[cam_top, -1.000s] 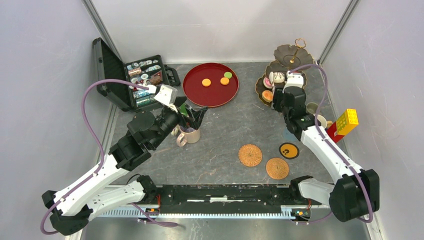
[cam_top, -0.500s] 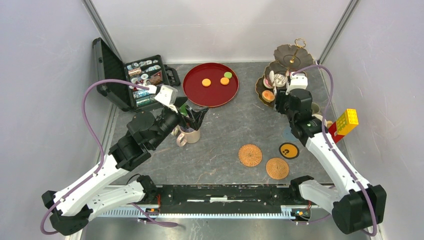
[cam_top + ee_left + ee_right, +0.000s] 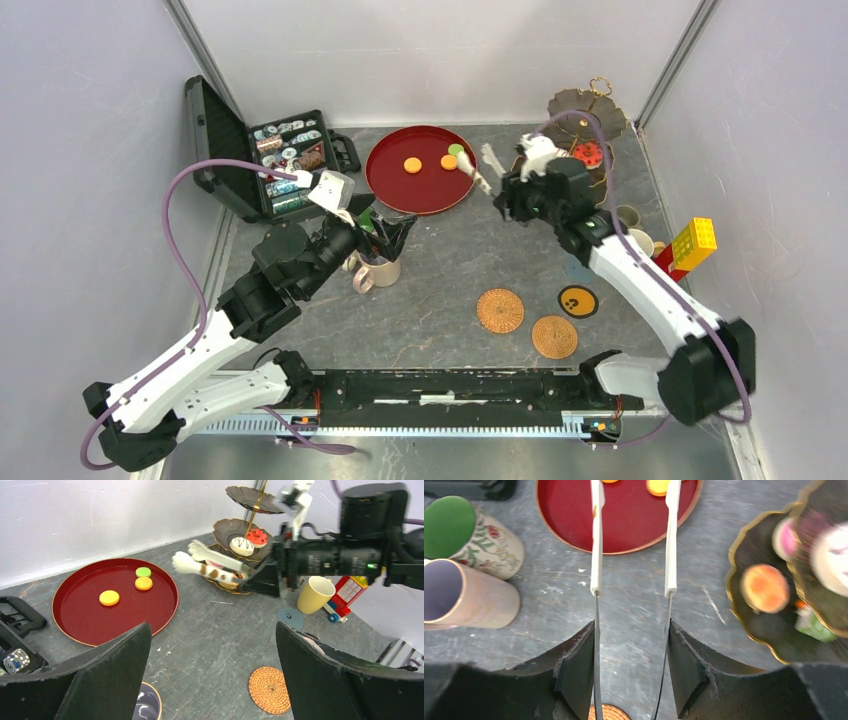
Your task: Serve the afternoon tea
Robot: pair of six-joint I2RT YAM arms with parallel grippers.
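Note:
My right gripper (image 3: 507,198) is part open, holding white-tipped tongs (image 3: 475,165), whose open tips reach over the right edge of the round red tray (image 3: 421,190). In the right wrist view the tongs (image 3: 596,555) run between my fingers (image 3: 631,670). Two orange cakes (image 3: 412,165) and a green cake (image 3: 456,150) lie on the tray. The dark tiered stand (image 3: 580,103) at the back right holds a red cake (image 3: 590,153); the right wrist view shows orange (image 3: 765,587), pink and white cakes on it. My left gripper (image 3: 212,680) is open and empty above the beige mug (image 3: 380,270).
A green-lined mug (image 3: 449,525) stands beside the beige one. A yellow mug (image 3: 640,243) and a small grey mug (image 3: 625,215) sit at the right by a toy block (image 3: 693,243). Two woven coasters (image 3: 500,310) and a dark one (image 3: 577,300) lie in front. An open black case (image 3: 270,155) is at the back left.
My right arm swung left from over the tiered stand toward the red tray, carrying the tongs. The left arm has not moved.

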